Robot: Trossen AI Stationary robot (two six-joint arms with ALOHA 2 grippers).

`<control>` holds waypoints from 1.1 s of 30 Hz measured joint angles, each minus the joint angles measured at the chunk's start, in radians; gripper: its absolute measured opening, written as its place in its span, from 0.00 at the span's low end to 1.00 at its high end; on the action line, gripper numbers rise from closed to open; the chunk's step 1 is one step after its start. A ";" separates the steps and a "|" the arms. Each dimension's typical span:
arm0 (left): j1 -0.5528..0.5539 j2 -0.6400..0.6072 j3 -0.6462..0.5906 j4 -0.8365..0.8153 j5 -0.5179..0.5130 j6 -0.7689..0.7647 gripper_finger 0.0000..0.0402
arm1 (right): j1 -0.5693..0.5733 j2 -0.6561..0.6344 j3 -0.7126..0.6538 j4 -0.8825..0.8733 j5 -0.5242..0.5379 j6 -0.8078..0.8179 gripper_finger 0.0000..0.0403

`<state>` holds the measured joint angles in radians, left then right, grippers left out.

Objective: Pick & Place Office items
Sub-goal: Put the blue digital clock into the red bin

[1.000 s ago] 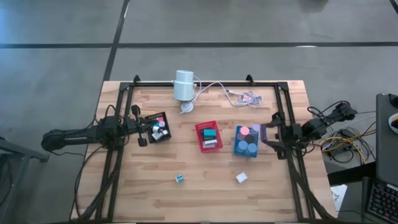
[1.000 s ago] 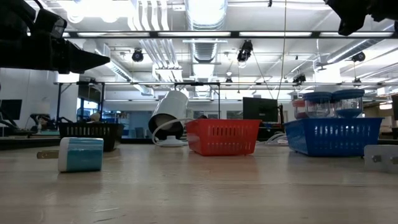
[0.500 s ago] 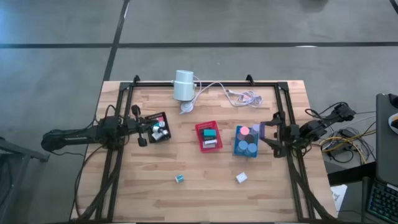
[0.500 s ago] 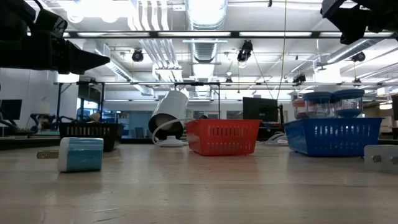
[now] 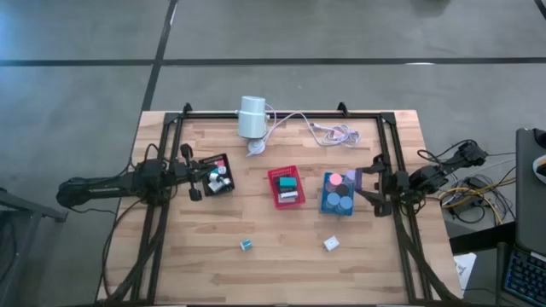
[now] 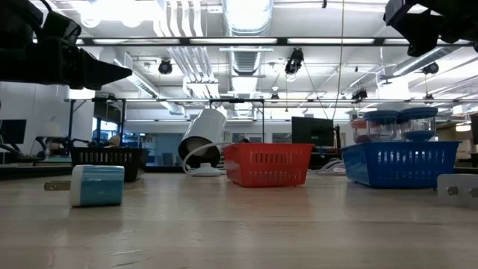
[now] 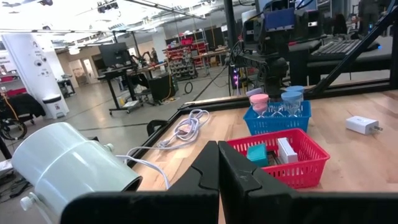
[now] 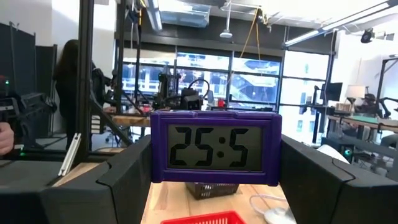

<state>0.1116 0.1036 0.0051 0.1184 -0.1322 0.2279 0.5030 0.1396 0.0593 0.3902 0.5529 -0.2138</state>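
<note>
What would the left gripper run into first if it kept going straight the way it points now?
Probably the black tray, right in front of the shut left gripper in the high view. The gripper rides above the table, so it might pass over the rim; height is unclear.

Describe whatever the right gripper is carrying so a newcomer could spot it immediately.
Find the blue tray right of the red tray. Beside its outer edge the right gripper holds a purple digital clock, the only item with a numeric display.
</note>
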 joint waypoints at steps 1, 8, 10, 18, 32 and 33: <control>0.000 0.000 0.000 0.000 0.000 0.000 0.00 | 0.000 0.002 0.000 0.005 0.000 0.000 0.70; 0.000 0.000 0.000 0.000 0.000 0.000 0.00 | -0.001 0.062 0.015 0.077 0.002 -0.021 0.70; 0.000 0.000 0.000 0.000 0.000 0.000 0.00 | -0.002 0.114 0.050 0.077 0.030 -0.021 0.70; 0.000 0.000 0.000 0.000 0.000 -0.011 0.00 | -0.015 0.376 0.268 -0.073 0.204 0.044 0.70; 0.000 0.000 0.000 0.000 0.000 -0.023 0.00 | -0.290 0.926 0.807 -0.623 0.048 0.252 0.70; 0.000 0.000 0.000 0.000 0.000 -0.023 0.00 | -0.315 0.966 0.841 -0.641 0.034 0.253 0.70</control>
<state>0.1116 0.1036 0.0051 0.1185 -0.1318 0.2047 0.1879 1.1055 0.9003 -0.2509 0.5873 0.0389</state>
